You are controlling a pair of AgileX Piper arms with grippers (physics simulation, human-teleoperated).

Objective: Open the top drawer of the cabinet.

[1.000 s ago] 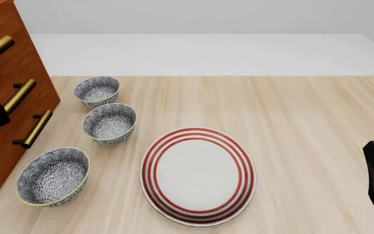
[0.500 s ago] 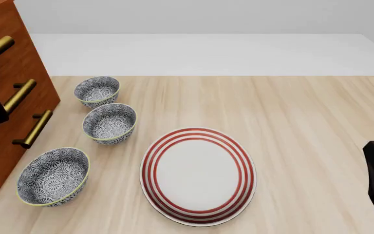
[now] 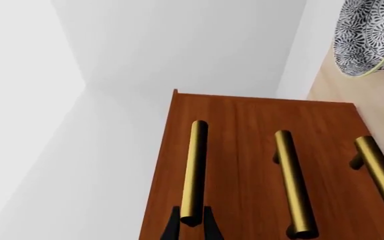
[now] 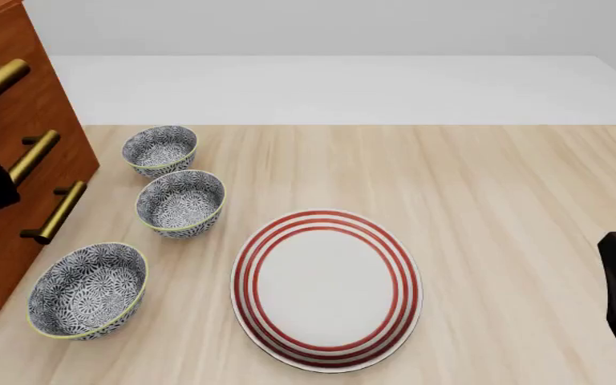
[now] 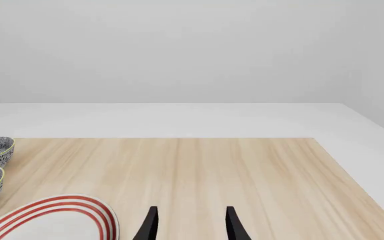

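top drawer: rigid, likely heavy; take by its smooth brass handle. left tool narrowly straddles it.

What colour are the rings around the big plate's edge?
Red rings on a white plate, best seen in the front view.
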